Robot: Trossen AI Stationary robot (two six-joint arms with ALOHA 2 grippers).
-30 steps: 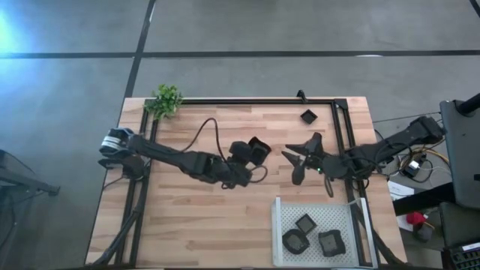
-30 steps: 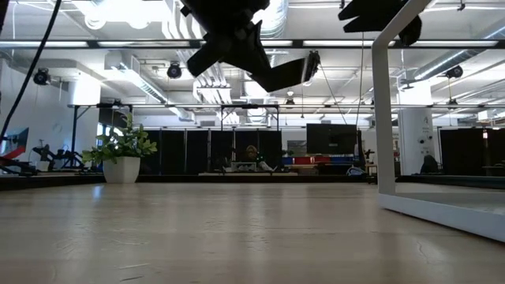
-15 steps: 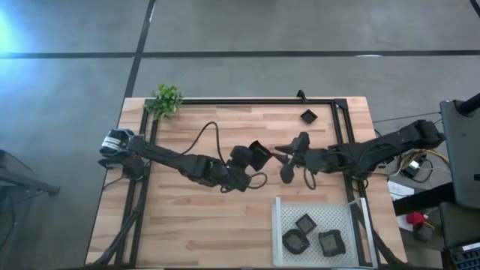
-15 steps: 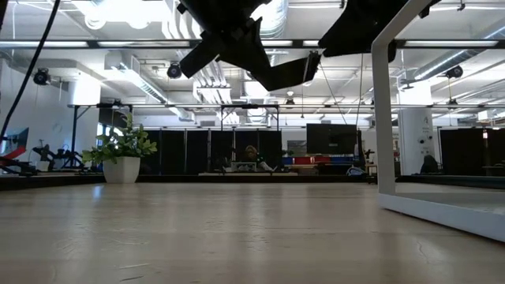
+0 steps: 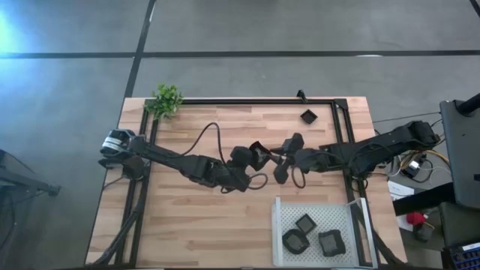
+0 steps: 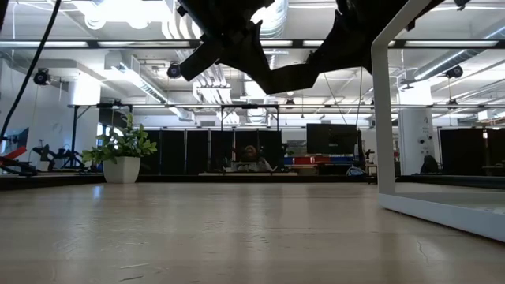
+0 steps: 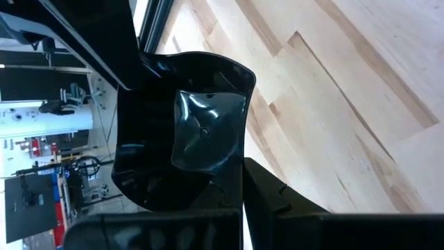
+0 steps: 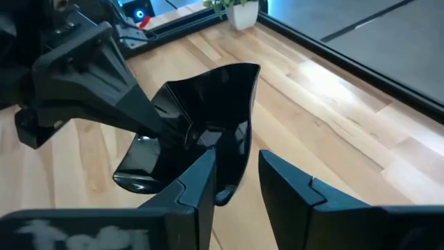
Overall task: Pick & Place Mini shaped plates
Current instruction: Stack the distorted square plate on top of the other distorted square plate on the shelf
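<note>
Holding a black plate point(image 5: 257, 153) aloft at table centre, the left gripper point(image 5: 249, 156) gripped its rim, seemingly for handover; the right gripper point(image 5: 280, 160), approaching from three o'clock, had its fingers parted around the opposite edge.

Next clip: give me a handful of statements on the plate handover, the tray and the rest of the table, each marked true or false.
1. The left pincer holds a black plate in the air above the table. True.
2. The right pincer is parked over the white tray. False: it is at mid-table, its open fingers reaching the held plate's edge.
3. The white tray holds three black plates. True.
4. The tray sits beside the green plant. False: the plant is at the far left corner, the tray at the near right.
5. A lone black plate lies near the table's far edge. True.
</note>
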